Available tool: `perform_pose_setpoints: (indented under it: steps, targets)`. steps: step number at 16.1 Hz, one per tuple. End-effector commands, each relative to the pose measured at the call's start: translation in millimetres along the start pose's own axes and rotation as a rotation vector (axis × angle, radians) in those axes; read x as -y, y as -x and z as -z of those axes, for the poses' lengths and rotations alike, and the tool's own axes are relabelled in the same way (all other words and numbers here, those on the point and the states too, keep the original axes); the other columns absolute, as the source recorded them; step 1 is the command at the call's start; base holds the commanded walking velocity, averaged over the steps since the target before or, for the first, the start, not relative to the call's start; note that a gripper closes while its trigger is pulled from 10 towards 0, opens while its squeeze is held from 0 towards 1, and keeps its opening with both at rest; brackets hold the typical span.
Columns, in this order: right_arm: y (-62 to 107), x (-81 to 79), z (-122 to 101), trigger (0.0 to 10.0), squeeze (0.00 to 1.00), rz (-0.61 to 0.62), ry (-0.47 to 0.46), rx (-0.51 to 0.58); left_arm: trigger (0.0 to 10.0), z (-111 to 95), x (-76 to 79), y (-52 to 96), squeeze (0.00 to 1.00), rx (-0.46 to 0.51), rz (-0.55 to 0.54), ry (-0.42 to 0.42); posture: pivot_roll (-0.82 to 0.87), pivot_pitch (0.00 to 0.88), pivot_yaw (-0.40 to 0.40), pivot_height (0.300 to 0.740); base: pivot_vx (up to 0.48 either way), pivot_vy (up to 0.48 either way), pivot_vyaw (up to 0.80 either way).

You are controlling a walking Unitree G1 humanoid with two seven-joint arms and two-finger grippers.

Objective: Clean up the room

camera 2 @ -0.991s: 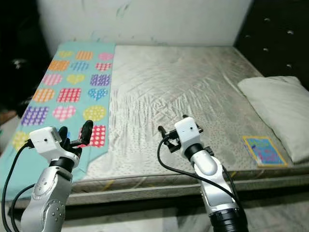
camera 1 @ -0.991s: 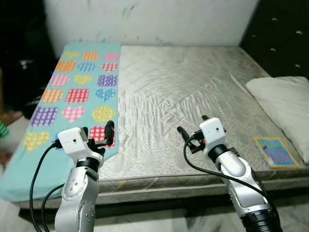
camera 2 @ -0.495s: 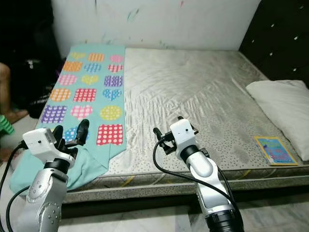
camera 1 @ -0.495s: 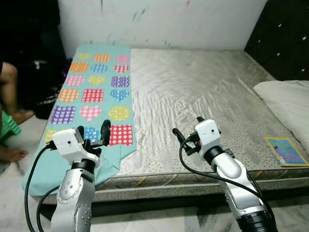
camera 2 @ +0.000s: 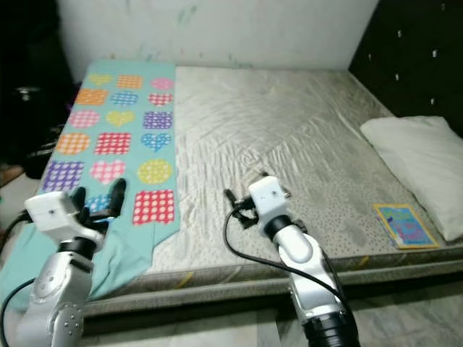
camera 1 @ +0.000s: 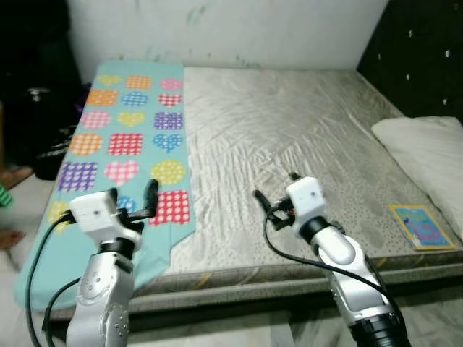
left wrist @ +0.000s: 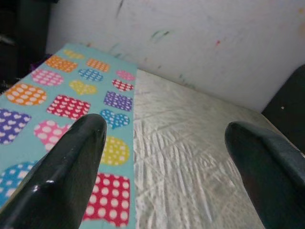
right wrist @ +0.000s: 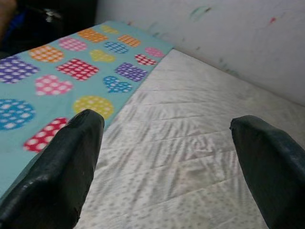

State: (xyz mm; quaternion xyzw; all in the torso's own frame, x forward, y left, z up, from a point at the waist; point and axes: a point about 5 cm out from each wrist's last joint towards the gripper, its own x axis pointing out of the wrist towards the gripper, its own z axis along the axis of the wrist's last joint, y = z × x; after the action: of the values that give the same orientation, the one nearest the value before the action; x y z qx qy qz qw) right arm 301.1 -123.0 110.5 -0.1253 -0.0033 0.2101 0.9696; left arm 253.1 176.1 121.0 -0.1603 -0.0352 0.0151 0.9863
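Your left pincer (camera 1: 132,199) and right pincer (camera 1: 273,200) spread wide, empty, over bed (camera 1: 289,137); blanket (camera 1: 123,137) edge droops from sight; pillow (camera 1: 427,144) cut off.

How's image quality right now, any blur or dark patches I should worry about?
Left eye view: slightly soft all over, the blanket pattern still readable, the far left corner very dark. Right eye view: similar softness, the book cover illegible. Both wrist views: black fingers loom out of focus, the mattress beyond evenly lit, without glare.
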Motion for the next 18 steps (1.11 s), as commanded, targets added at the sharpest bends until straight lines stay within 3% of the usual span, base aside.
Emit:
perform_pose_setpoints:
  steps: [1,4,6,16,18]
  targets:
    - [3.3,10.7,1.5,10.0,0.0,0.028,0.013,-0.008,10.0,2.2,10.4,-1.4,0.0,-0.008,0.03,0.008,-0.13,0.032,-0.049,0.74,0.33,0.0,0.0]
    - [3.3,10.1,2.2,10.0,0.0,0.028,0.013,-0.009,10.0,10.2,7.1,-3.8,0.0,-0.067,-0.051,0.002,-0.13,0.029,-0.047,0.74,0.0,0.0,0.0]
    - [3.1,10.4,2.5,10.0,0.0,0.029,0.014,-0.01,10.0,10.1,6.8,-4.1,0.0,-0.065,-0.046,0.013,-0.13,0.029,-0.047,0.74,0.0,0.0,0.0]
    - [4.0,10.6,4.5,10.0,0.0,0.03,0.015,-0.016,10.0,8.5,7.2,-3.6,0.0,-0.067,-0.04,0.034,-0.13,0.036,-0.049,0.74,0.0,0.471,0.0]
    - [3.9,11.0,4.3,10.0,0.0,0.032,0.021,-0.016,10.0,7.2,7.0,-3.9,0.0,-0.053,-0.043,0.031,-0.13,0.036,-0.049,0.74,0.0,0.159,0.0]
